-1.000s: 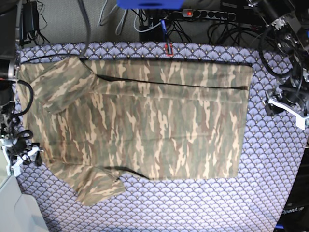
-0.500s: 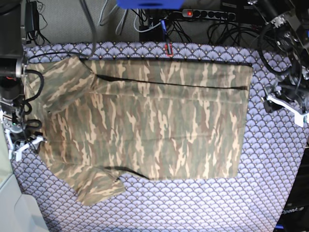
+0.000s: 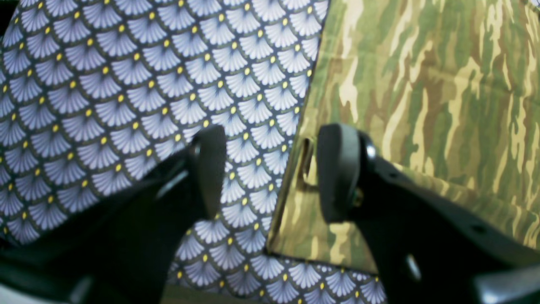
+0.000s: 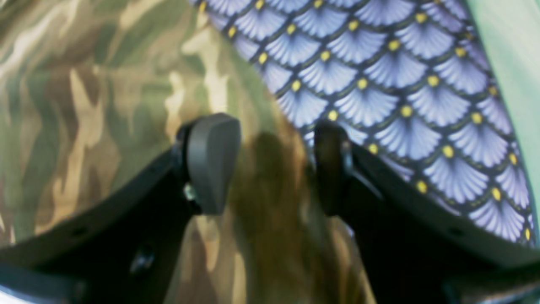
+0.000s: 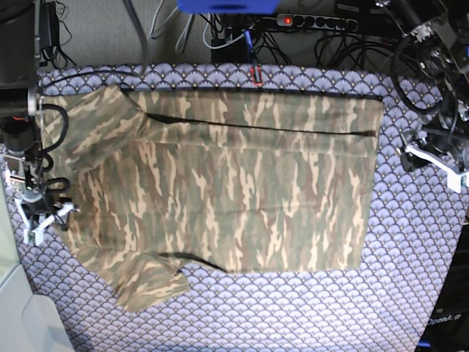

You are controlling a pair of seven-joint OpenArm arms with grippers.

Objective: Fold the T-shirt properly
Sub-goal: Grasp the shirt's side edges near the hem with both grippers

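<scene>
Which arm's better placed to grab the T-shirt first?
Probably right. The right end effector is open, hovering over the T-shirt edge at the collar end. The left end effector is open too, straddling the hem corner, mostly over tablecloth.

T-shirt (image 5: 227, 183) flat on table cloth (image 5: 293, 308)

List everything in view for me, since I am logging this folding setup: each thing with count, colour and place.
T-shirt: one, tan, olive and brown camouflage, spread flat mid-table.
Table cloth: one, purple scallop print, under the shirt.
Power strip: one, black with a red switch, behind the table.
Cables: several, dark and pale, behind the table.
Left gripper: one, black, open over the shirt's edge.
Right gripper: one, black, open over the shirt's other edge.
</scene>
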